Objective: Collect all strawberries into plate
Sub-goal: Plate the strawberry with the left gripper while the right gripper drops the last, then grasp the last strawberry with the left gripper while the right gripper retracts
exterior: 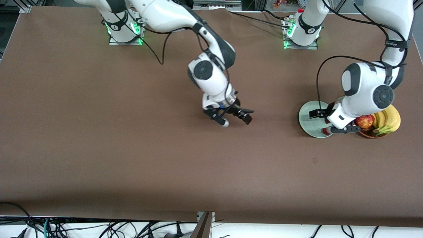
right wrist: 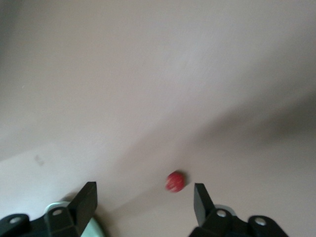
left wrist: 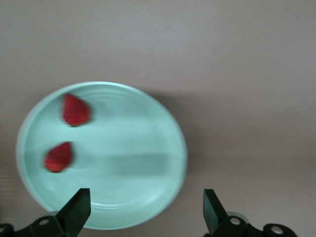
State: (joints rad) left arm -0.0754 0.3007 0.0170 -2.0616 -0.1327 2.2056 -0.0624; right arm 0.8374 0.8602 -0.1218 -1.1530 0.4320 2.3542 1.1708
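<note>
Left gripper (left wrist: 143,212) hangs over the plate (exterior: 309,127) at the left arm's end of the bench (exterior: 99,138), and I see its fingers spread wide with nothing between them. Right gripper (exterior: 236,120) hangs high over the middle of the bench, also spread open and empty. Just beside the plate stands a basket (exterior: 371,133) with bananas (exterior: 390,120) and an apple (exterior: 364,121). Two strawberries (left wrist: 74,109) lie in the plate. A third strawberry (right wrist: 175,181) lies on the bare bench under the right gripper.
</note>
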